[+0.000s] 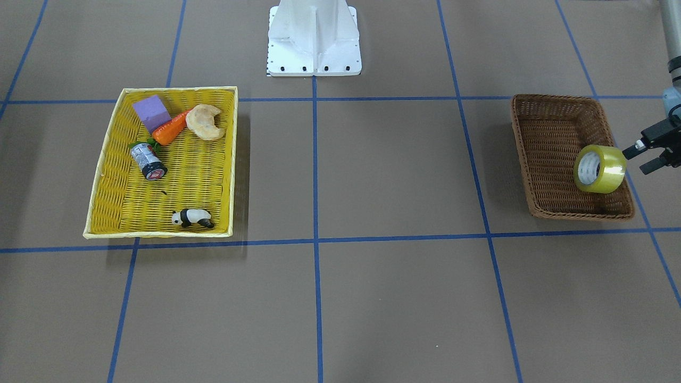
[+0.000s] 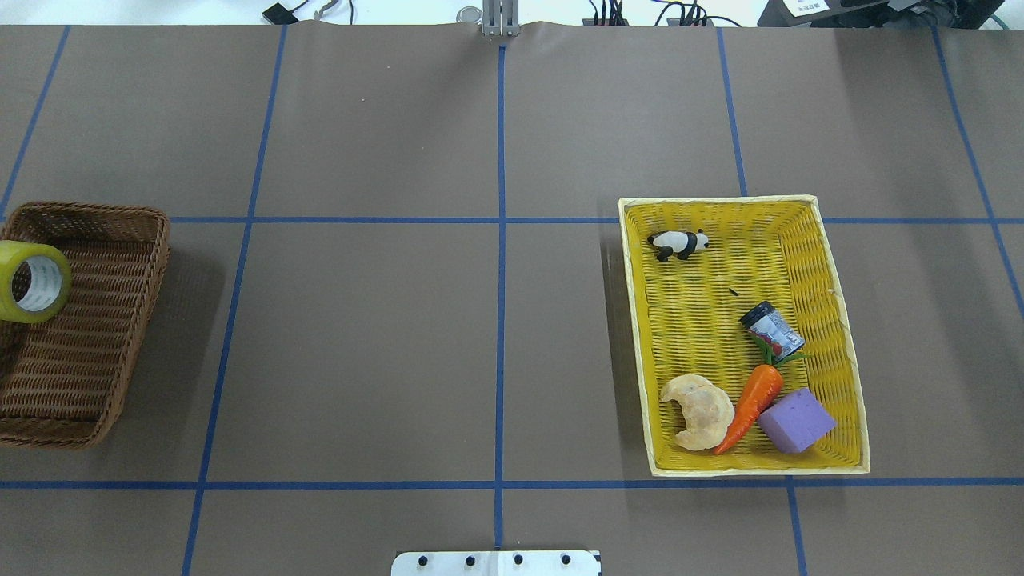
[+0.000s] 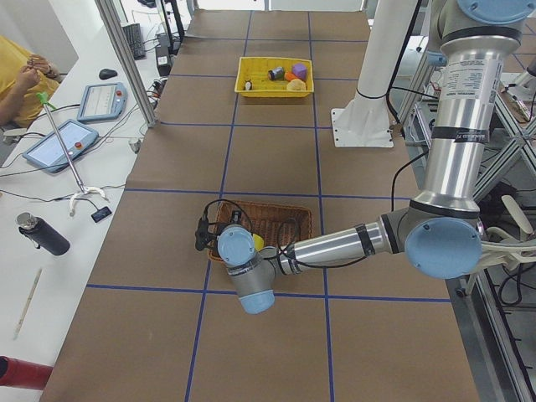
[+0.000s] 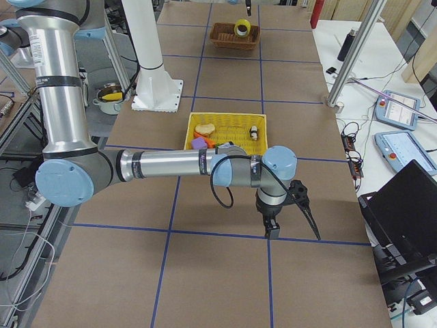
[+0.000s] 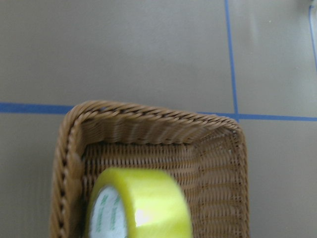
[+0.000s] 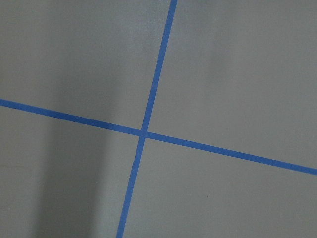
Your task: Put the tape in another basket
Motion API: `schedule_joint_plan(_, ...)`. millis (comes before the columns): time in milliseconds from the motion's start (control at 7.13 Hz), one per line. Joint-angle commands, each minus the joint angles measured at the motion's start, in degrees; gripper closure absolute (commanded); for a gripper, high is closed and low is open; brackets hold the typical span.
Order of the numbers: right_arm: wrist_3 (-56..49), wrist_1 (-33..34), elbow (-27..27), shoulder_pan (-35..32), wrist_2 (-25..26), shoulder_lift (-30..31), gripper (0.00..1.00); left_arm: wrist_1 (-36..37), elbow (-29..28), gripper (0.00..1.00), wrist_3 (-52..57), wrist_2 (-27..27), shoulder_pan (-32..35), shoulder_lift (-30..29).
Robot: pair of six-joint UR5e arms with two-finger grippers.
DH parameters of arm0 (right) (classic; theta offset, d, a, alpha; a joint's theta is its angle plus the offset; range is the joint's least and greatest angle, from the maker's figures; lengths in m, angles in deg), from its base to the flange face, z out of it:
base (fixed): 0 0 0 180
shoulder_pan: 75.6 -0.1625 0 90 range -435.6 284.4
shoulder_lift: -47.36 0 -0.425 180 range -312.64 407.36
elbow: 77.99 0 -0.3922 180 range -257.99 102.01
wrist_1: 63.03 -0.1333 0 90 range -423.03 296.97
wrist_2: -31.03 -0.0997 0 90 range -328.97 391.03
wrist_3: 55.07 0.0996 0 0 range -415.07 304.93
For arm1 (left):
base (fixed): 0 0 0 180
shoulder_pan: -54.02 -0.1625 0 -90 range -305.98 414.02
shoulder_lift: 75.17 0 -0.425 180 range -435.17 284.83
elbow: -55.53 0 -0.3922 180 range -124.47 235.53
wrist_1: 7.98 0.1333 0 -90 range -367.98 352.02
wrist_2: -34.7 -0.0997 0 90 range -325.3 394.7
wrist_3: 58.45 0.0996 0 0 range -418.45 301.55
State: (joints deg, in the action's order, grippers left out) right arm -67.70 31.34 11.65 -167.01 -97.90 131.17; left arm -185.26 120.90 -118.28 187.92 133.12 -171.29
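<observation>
The yellow-green tape (image 1: 600, 168) with its white core stands in the far side of the dark brown wicker basket (image 1: 553, 133). My left gripper (image 1: 638, 157) is open beside the tape's outer side. In the overhead view the tape (image 2: 32, 282) overlaps the basket's (image 2: 88, 344) left edge. The left wrist view shows the tape (image 5: 141, 208) close below the camera, inside the basket (image 5: 148, 129). My right gripper (image 4: 272, 231) shows only in the exterior right view, well above bare table in front of the yellow tray. I cannot tell whether it is open or shut.
A yellow woven tray (image 1: 191, 181) at the table's other end holds a purple block (image 1: 151, 111), a carrot (image 1: 170, 132), a croissant (image 1: 205, 122), a grey can (image 1: 149, 160) and a toy panda (image 1: 192, 217). The white robot base (image 1: 314, 42) stands at mid-table.
</observation>
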Motion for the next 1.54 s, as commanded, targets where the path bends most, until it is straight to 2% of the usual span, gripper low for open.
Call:
schedule_joint_plan(0, -0.03, 0.02, 0.01, 0.00, 0.00, 0.21, 0.00, 0.00, 2.57, 0.01, 6.26, -10.09, 0.45, -0.29)
schedule_joint_plan(280, 0.06, 0.02, -0.08, 0.00, 0.00, 0.12, 0.00, 2.27, 2.57, 0.01, 16.29, -14.59, 1.85, -0.29)
schedule_joint_plan(421, -0.03, 0.02, -0.08, 0.00, 0.00, 0.21, 0.00, 5.68, 2.66, 0.01, 23.55, -16.96, 3.16, -0.29)
schedule_joint_plan(561, -0.03, 0.02, -0.08, 0.00, 0.00, 0.21, 0.00, 10.41, 2.66, 0.01, 32.15, -18.98, 5.00, -0.29)
schedule_joint_plan(982, -0.12, 0.02, -0.52, 0.00, -0.09, 0.30, 0.00, 21.49, 3.54, 0.01, 50.72, -29.78, 6.42, -0.38)
schedule_joint_plan(1122, -0.12, 0.02, -0.52, 0.00, -0.09, 0.65, 0.00, 26.49, 4.15, 0.01, 56.88, -31.29, 7.38, -0.46)
schedule_joint_plan(1402, -0.12, 0.02, -0.52, 0.00, -0.09, 1.18, 0.00, 39.40, 8.96, 0.01, 64.46, -33.14, 9.23, -0.47)
